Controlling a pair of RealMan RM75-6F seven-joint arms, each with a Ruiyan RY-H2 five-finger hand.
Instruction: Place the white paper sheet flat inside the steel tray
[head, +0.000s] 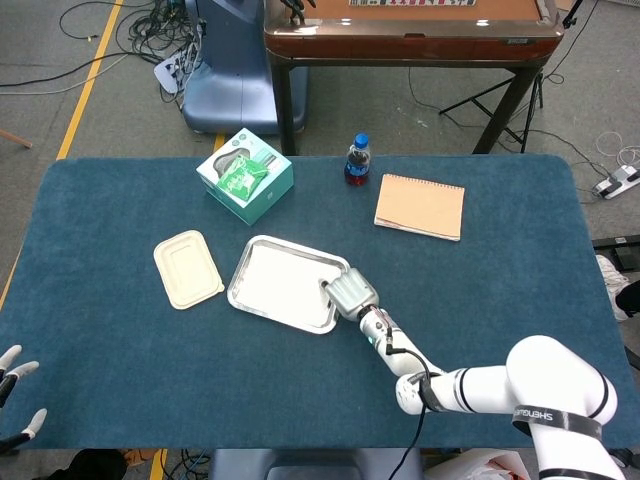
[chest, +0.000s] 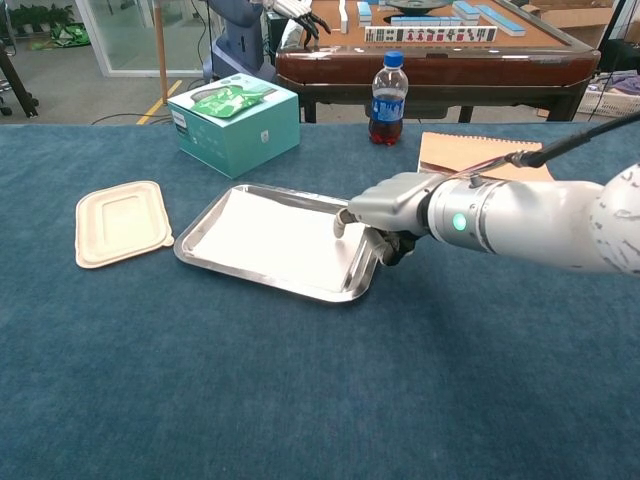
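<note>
Head view: thin white paper sheet (head: 283, 282) lying flat inside rectangular steel tray (head: 240, 291); likely light, limp, easily creased, best pressed near an edge. Right robot hand (head: 349, 292) hovering at tray's right rim, fingers apart, gripping nothing. Left robot hand (head: 14, 400) resting off counter's corner, apparently empty. Beige lid (head: 187, 268), teal box (head: 245, 175), cola bottle (head: 357, 160), tan notebook (head: 420, 207) sitting apart.

Chest view: sheet filling tray floor; right hand covering tray's far right corner.

Paper sheet (head: 283, 283) in tray (head: 240, 293); lid (head: 187, 268) left.
</note>
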